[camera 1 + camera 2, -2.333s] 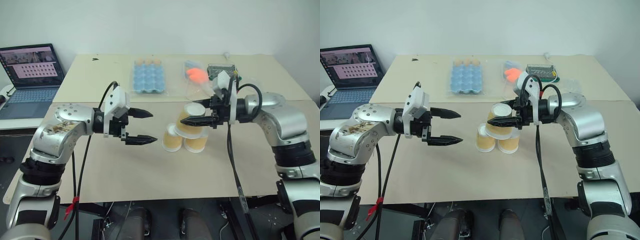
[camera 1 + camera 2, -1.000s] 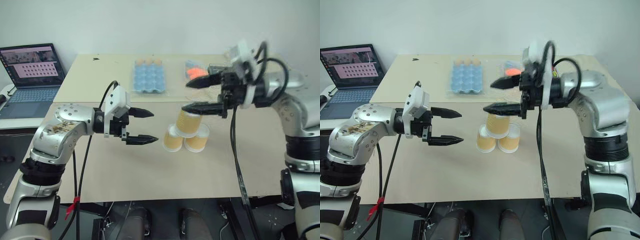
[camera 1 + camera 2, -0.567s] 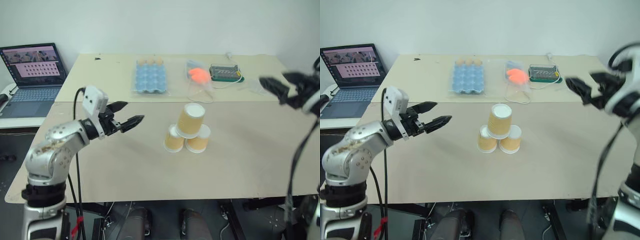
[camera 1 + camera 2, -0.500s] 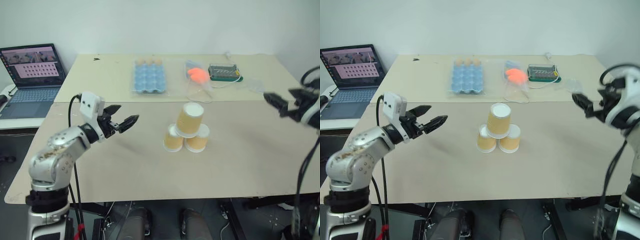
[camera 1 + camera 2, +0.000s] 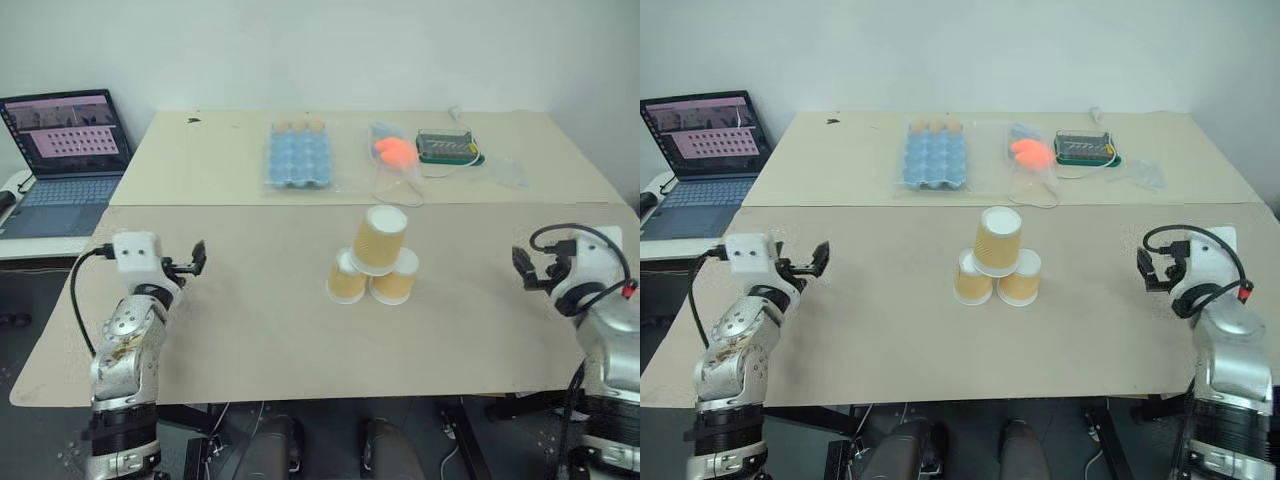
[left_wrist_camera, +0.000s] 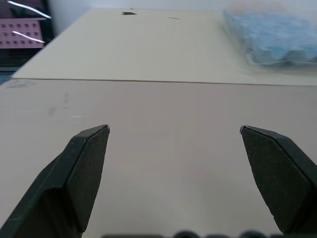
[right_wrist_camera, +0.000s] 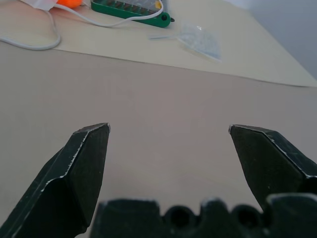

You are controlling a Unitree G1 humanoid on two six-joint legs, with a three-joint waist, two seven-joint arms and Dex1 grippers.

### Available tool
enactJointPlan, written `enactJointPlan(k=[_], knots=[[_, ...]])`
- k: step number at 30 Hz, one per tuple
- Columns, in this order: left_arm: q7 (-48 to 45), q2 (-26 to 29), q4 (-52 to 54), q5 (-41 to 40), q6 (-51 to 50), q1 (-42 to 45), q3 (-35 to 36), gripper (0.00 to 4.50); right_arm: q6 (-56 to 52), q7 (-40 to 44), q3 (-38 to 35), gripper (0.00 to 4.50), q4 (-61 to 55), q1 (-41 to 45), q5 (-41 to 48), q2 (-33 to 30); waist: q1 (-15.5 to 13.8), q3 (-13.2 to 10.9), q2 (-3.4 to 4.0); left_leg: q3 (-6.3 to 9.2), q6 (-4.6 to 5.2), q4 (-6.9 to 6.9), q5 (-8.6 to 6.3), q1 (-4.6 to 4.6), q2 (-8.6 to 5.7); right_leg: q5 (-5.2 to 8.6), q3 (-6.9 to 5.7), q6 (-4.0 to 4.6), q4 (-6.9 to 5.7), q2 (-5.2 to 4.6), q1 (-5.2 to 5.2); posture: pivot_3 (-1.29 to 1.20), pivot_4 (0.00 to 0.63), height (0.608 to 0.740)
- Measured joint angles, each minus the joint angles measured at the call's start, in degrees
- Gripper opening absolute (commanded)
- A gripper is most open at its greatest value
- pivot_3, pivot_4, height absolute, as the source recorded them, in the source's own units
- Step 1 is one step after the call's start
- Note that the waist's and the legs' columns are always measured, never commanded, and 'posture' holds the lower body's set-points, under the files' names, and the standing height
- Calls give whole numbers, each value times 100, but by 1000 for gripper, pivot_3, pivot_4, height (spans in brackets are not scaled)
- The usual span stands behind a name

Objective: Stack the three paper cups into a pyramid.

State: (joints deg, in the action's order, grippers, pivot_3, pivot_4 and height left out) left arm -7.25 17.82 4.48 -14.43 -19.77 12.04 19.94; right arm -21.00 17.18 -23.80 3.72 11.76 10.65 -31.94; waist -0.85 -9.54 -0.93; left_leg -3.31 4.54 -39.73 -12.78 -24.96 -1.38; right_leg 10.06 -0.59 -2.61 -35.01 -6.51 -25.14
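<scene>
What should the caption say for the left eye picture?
Three paper cups stacked in a pyramid on the table, both open grippers apart.

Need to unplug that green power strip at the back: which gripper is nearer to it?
Right. The right gripper sits on the green power strip's side; the left gripper is across the table.

The three paper cups point(image 5: 996, 260) stand stacked as a pyramid mid-table, between the left claw point(image 5: 820, 256) and right claw point(image 5: 1146, 268).

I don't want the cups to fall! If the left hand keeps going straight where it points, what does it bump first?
Probably nothing soon. The left hand points across bare table, with the blue egg tray off to one side. The paper cups aren't in its line.
</scene>
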Motion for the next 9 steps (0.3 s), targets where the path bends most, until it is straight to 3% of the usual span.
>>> enactJointPlan(k=[9], knots=[[158, -271, -514, 114, 943, 26, 12, 4500, 848, -74, -84, 4487, 380, -112, 56, 133, 20, 0, 0, -1, -17, -1, -11, 1, 1, -1, 0, -2, 0, 3, 0, 0, 150, 716]])
